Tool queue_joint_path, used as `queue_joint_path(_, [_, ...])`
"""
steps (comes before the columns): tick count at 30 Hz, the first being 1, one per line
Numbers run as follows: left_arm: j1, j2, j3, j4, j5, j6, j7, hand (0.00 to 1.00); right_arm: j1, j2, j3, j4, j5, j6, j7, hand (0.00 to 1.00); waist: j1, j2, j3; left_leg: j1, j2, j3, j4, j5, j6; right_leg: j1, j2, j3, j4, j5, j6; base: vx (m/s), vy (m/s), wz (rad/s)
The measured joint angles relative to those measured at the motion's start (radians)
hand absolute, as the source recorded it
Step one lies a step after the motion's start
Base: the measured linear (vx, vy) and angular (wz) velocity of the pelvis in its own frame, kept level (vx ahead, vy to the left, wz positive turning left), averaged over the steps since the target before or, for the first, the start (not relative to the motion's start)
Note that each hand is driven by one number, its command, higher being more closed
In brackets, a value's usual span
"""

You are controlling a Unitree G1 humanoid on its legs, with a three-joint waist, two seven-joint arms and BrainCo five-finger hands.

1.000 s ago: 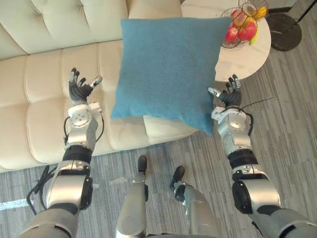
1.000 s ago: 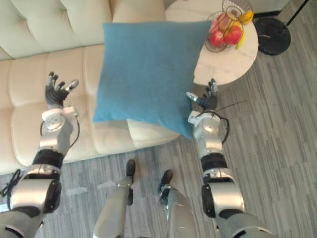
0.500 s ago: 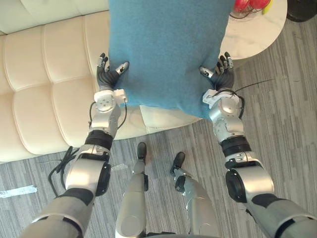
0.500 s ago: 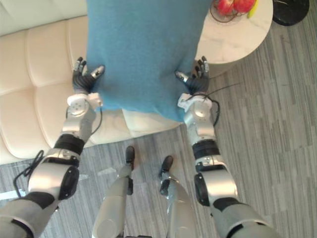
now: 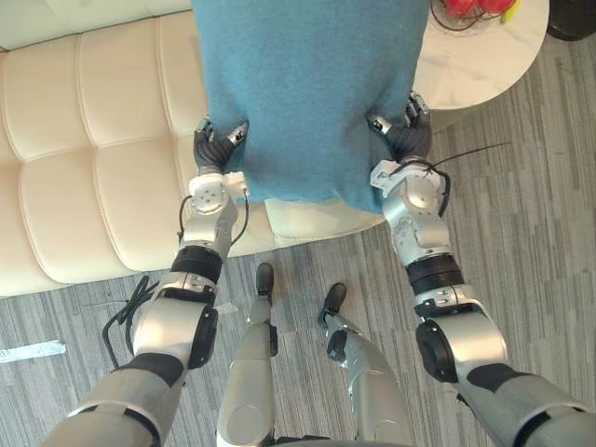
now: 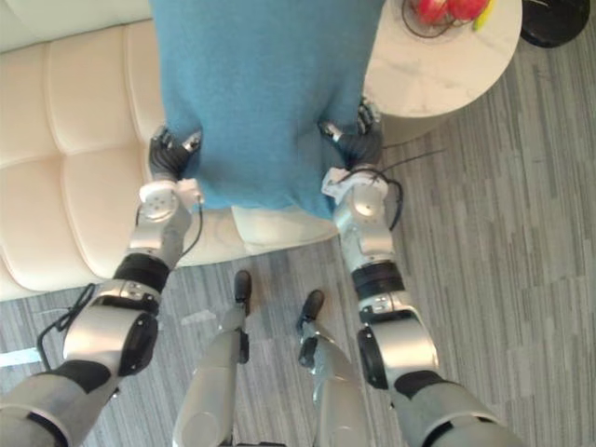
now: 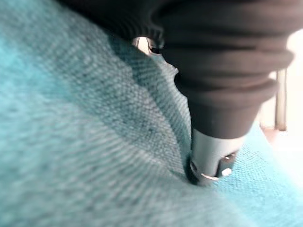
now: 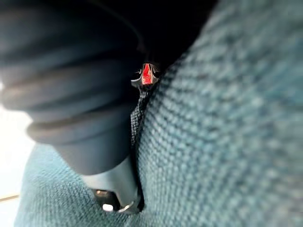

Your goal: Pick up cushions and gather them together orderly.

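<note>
A large blue cushion (image 5: 307, 84) stands propped on the cream sofa (image 5: 84, 168), its lower edge hanging over the seat front. My left hand (image 5: 216, 151) grips the cushion's lower left side, thumb pressed into the front cloth (image 7: 71, 142) and fingers tucked behind the edge. My right hand (image 5: 405, 140) holds the lower right side the same way. In each wrist view a thumb (image 7: 213, 156) (image 8: 113, 184) digs a fold into the blue weave (image 8: 227, 142).
A round white table (image 5: 484, 56) stands to the right of the sofa and carries a wire basket of fruit (image 5: 470, 7). A dark round base (image 5: 573, 19) sits on the grey plank floor beyond it. The sofa seat stretches away to the left.
Both hands have come inward from beside the cushion and curled onto its lower sides. The view has shifted closer over the cushion.
</note>
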Motion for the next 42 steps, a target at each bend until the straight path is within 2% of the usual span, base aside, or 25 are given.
queue_joint_path(8, [0.001,-0.001,-0.017,-0.101,-0.101,-0.019,0.024,1.00,-0.004,0.000,-0.001,0.000,0.004,-0.005,-0.009,1.00,0.000,0.000,0.000,0.005,-0.002,0.006,0.001,0.008,-0.005,0.002,-0.002,0.001,0.004,0.000,0.000,0.00,0.000,0.00])
queue_joint_path(13, [0.056,-0.014,-0.034,-0.202,-0.122,-0.027,0.028,1.00,0.016,0.000,-0.001,-0.005,0.004,-0.004,-0.009,1.00,0.000,0.003,0.001,0.039,-0.004,0.026,0.001,0.008,-0.005,0.021,-0.007,0.014,0.022,-0.004,0.003,-0.01,-0.010,-0.05])
queue_joint_path(18, [0.187,-0.046,-0.056,-0.406,-0.130,-0.042,0.045,1.00,0.161,0.011,0.000,-0.172,0.003,-0.007,-0.011,1.00,0.000,0.008,0.005,0.079,-0.006,0.035,0.019,-0.002,-0.007,0.052,-0.016,0.025,0.059,-0.025,0.004,0.00,-0.003,-0.01])
queue_joint_path(20, [0.257,-0.054,-0.069,-0.482,-0.130,-0.049,0.045,1.00,0.230,0.025,0.002,-0.226,0.003,-0.009,-0.011,1.00,0.000,0.010,0.006,0.122,-0.004,0.043,0.031,-0.018,-0.005,0.092,-0.016,0.031,0.067,-0.035,0.006,0.00,-0.011,-0.08])
queue_joint_path(21, [0.326,-0.067,-0.073,-0.553,-0.129,-0.055,0.045,1.00,0.288,0.043,0.004,-0.276,0.002,-0.012,-0.011,1.00,0.000,0.010,0.005,0.150,-0.001,0.054,0.063,-0.051,0.000,0.127,-0.018,0.038,0.075,-0.048,0.006,0.01,-0.001,-0.14])
queue_joint_path(23, [0.454,-0.127,-0.073,-0.687,-0.129,-0.081,0.045,1.00,0.404,0.056,0.035,-0.373,0.001,-0.047,-0.008,1.00,-0.002,0.018,-0.002,0.190,-0.001,0.068,0.107,-0.101,0.002,0.173,-0.024,0.051,0.095,-0.072,0.013,0.02,0.030,-0.16])
queue_joint_path(25, [0.542,-0.161,-0.081,-0.759,-0.129,-0.101,0.042,1.00,0.470,0.064,0.045,-0.422,0.000,-0.069,0.013,1.00,-0.003,0.024,-0.028,0.199,-0.003,0.078,0.119,-0.113,0.005,0.178,-0.028,0.061,0.104,-0.079,0.018,0.02,0.038,-0.10])
queue_joint_path(26, [0.592,-0.181,-0.097,-0.791,-0.129,-0.110,0.042,1.00,0.514,0.065,0.045,-0.450,-0.002,-0.081,0.026,1.00,-0.006,0.035,-0.048,0.208,-0.010,0.076,0.112,-0.110,0.009,0.186,-0.033,0.061,0.106,-0.081,0.022,0.05,0.030,0.05])
queue_joint_path(28, [0.659,-0.199,-0.113,-0.812,-0.130,-0.115,0.037,1.00,0.566,0.070,0.045,-0.463,-0.019,-0.081,0.041,1.00,-0.009,0.045,-0.057,0.255,-0.020,0.073,0.097,-0.105,0.014,0.225,-0.039,0.063,0.109,-0.087,0.031,0.07,0.027,0.11])
queue_joint_path(32, [0.822,-0.206,-0.147,-0.822,-0.140,-0.115,0.015,1.00,0.693,0.091,0.054,-0.466,-0.059,-0.079,0.080,1.00,-0.025,0.048,-0.133,0.362,-0.055,0.049,0.015,-0.093,0.024,0.276,-0.041,0.188,0.165,-0.124,0.081,0.07,0.020,0.21])
queue_joint_path(33, [0.844,-0.206,-0.151,-0.825,-0.140,-0.115,0.008,1.00,0.709,0.091,0.058,-0.466,-0.061,-0.079,0.080,1.00,-0.026,0.045,-0.145,0.382,-0.062,0.045,-0.005,-0.086,0.025,0.292,-0.045,0.193,0.160,-0.134,0.079,0.06,-0.001,0.28])
queue_joint_path(38, [0.991,-0.208,-0.162,-0.885,-0.137,-0.115,-0.034,1.00,0.789,0.090,0.081,-0.478,-0.089,-0.079,0.117,1.00,-0.030,0.061,-0.215,0.479,-0.077,-0.015,-0.105,-0.037,0.024,0.412,-0.041,0.156,0.079,-0.141,0.076,0.03,-0.006,0.31])
queue_joint_path(40, [1.024,-0.207,-0.169,-0.885,-0.138,-0.114,-0.047,1.00,0.814,0.090,0.081,-0.491,-0.095,-0.080,0.123,1.00,-0.031,0.062,-0.249,0.476,-0.078,-0.051,-0.112,-0.027,0.023,0.428,-0.041,0.130,0.068,-0.141,0.076,0.02,-0.009,0.51])
queue_joint_path(42, [1.036,-0.207,-0.171,-0.885,-0.140,-0.112,-0.055,1.00,0.833,0.089,0.081,-0.509,-0.096,-0.081,0.131,1.00,-0.032,0.063,-0.253,0.477,-0.081,-0.089,-0.119,-0.008,0.021,0.448,-0.041,0.111,0.059,-0.142,0.076,0.00,-0.006,0.58])
